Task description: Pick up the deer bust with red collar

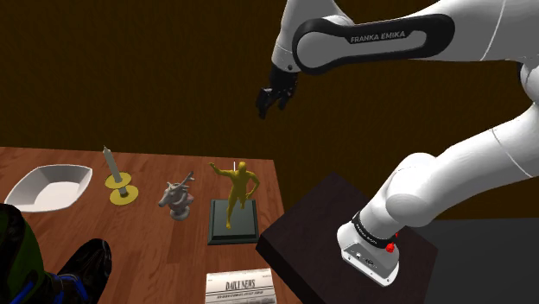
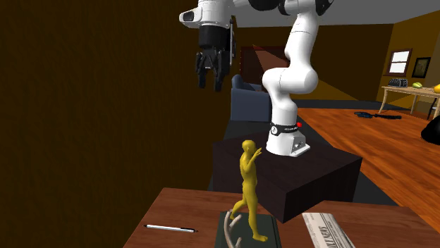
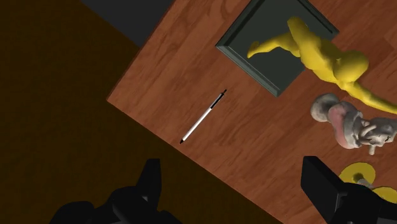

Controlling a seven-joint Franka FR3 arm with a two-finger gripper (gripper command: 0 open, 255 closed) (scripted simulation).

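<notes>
The deer bust [image 1: 177, 197] is a small grey figure standing on the wooden table [image 1: 147, 259], between a candle holder and a yellow statue. In the wrist view the deer bust [image 3: 348, 121] shows a dull red collar and lies beyond the right finger. My gripper [image 1: 275, 97] hangs open high above the table's far edge, well apart from the bust. In the second exterior view the gripper [image 2: 209, 74] points down in mid-air. Both black fingers [image 3: 321, 181] stand wide apart with nothing between them.
A yellow human statue [image 1: 235, 199] on a dark base stands right beside the bust. A candle on a yellow holder [image 1: 118, 181] and a white bowl [image 1: 52, 186] sit further along. A pen [image 3: 203, 116] lies near the table edge, a newspaper [image 1: 240, 287] at the front.
</notes>
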